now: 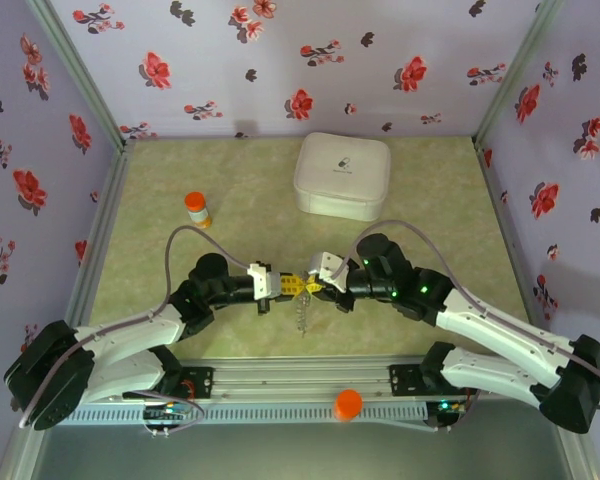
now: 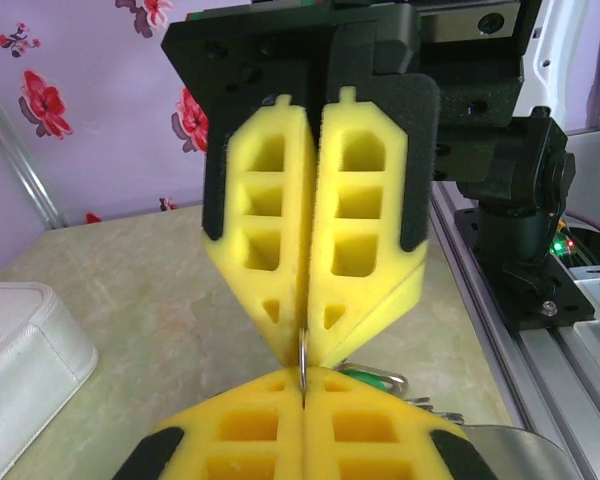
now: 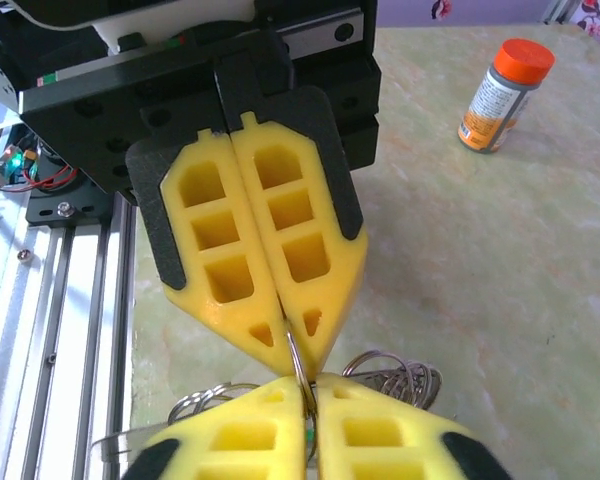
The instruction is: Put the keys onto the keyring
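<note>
Fingertip to fingertip, my left gripper and right gripper both clamp the keyring, its loops dangling mid-table near the rail. Open mat lies ahead and to both sides; bottle and box stand well apart.

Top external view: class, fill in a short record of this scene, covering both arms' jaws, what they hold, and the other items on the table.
Left gripper: jaws shut on keyring
Right gripper: jaws shut on same keyring, tip to tip with left
Meeting place: centre, towards the arms
Bottle: orange cap, upright, back left
White box: back centre, lid closed
</note>
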Robot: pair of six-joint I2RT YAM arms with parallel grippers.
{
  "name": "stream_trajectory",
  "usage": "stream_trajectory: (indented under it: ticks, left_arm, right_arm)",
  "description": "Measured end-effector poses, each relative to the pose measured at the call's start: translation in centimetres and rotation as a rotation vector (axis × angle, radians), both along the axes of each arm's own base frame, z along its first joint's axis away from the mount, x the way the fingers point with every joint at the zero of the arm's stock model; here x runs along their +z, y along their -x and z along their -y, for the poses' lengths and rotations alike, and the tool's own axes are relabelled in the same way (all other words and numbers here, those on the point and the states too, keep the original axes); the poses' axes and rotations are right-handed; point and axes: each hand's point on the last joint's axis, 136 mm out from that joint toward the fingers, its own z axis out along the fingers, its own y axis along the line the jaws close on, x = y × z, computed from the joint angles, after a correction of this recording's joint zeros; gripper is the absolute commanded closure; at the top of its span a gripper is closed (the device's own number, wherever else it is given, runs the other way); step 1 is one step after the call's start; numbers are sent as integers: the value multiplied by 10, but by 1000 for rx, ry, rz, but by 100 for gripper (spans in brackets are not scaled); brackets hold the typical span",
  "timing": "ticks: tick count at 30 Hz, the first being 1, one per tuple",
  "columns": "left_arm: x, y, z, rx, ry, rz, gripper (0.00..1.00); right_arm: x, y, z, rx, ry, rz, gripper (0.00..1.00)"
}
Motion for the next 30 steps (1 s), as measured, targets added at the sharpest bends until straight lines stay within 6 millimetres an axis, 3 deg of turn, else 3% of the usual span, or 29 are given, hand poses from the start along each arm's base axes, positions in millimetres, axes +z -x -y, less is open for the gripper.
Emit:
stream_trajectory:
  ticks: [1,2,3,6,18,25,30]
  left_arm:
    - [-1,0,0,2,0,-1,98]
    - [-1,0,0,3,1,1,81]
    - [-1,-1,0,5,0,2,72]
    - [0,-3,-1,20,5,11,65]
    - [-16,-8,-3,44,-122,-11,79]
    - [-21,-7,-4,39,-148,-16,100]
    - [-19,-7,-3,37,-144,-7,100]
  right_arm:
    - [-1,0,0,1,2,-1,99]
    - [-1,0,0,0,4,-3,100]
    - [-2,0,0,1,5,-1,100]
    - [-7,0,0,1,24,-10,100]
    - [-16,-1,-3,35,270,45,100]
    - [-22,-4,-4,46,358,73,100]
    - [-21,-7,-1,30,325,61,77]
